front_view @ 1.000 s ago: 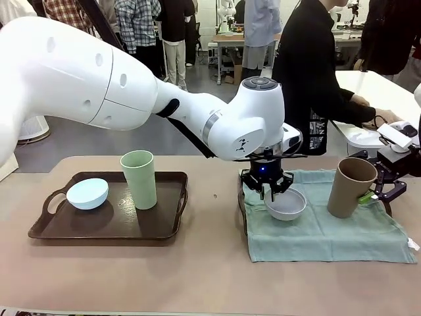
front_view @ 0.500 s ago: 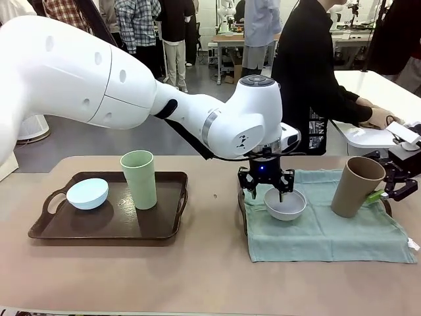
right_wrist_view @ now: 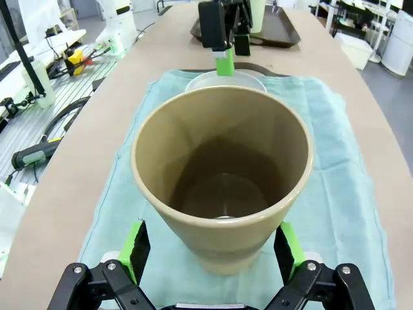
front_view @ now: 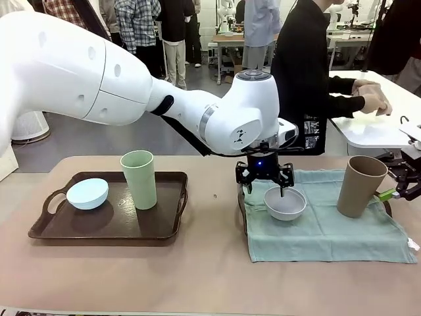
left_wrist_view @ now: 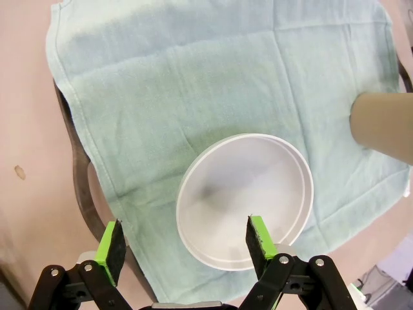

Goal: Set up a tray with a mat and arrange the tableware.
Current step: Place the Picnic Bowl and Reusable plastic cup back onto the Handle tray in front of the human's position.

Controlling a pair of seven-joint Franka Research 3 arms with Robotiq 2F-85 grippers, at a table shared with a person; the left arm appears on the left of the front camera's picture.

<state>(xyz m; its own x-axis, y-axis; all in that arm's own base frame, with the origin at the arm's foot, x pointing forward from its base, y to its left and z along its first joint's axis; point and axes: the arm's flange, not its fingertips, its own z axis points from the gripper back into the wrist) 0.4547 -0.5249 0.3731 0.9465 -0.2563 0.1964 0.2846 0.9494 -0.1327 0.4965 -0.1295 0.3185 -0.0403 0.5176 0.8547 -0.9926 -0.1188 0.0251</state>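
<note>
The left gripper [left_wrist_view: 184, 248], jaws spread, hovers over the white-grey bowl [front_view: 285, 203] on the green mat [front_view: 329, 227]. The right gripper [right_wrist_view: 214, 248], jaws spread, backs away from the upright tan cup [right_wrist_view: 222, 177].

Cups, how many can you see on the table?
2. The pale green cup stands on the brown tray beside the blue bowl. The tan cup stands on the green mat at the right gripper.

White rounded left arm [front_view: 131, 85] ends in a black pincer [left_wrist_view: 184, 244] with 2 green pads.
</note>
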